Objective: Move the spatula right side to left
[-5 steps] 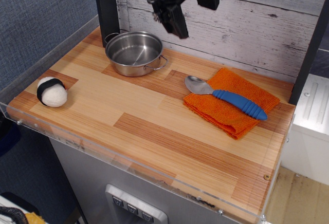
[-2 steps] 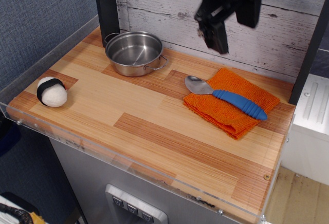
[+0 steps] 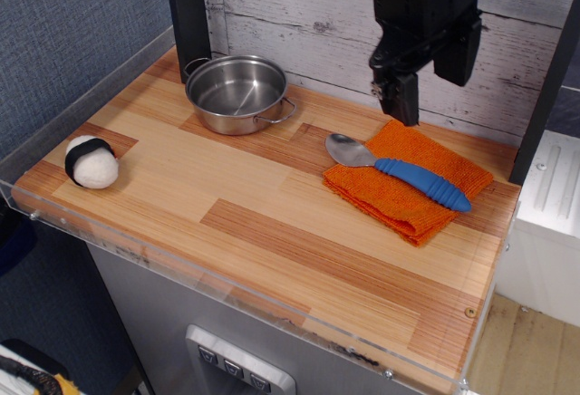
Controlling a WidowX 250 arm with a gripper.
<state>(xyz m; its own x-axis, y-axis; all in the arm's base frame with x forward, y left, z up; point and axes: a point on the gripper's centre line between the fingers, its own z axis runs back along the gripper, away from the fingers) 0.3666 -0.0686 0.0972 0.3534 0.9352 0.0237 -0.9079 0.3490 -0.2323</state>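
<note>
The spatula (image 3: pixel 403 174) lies on the orange folded cloth (image 3: pixel 408 180) at the right of the table. Its shiny metal head (image 3: pixel 348 150) points left and hangs over the cloth's edge; its ribbed blue handle (image 3: pixel 423 183) points right. My gripper (image 3: pixel 401 105) hangs in the air above the far edge of the cloth, behind the spatula and apart from it. It holds nothing. Its fingers are well apart: it is open.
A steel pot (image 3: pixel 237 93) with two side handles stands at the back left. A white ball with a black band (image 3: pixel 91 161) lies at the front left. A clear raised rim (image 3: pixel 227 293) runs along the table's front and left edges. A plank wall stands behind.
My gripper has moved from above the pot rightward and down, and now hangs over the back of the orange cloth. The spatula, cloth, pot and ball have not moved.
</note>
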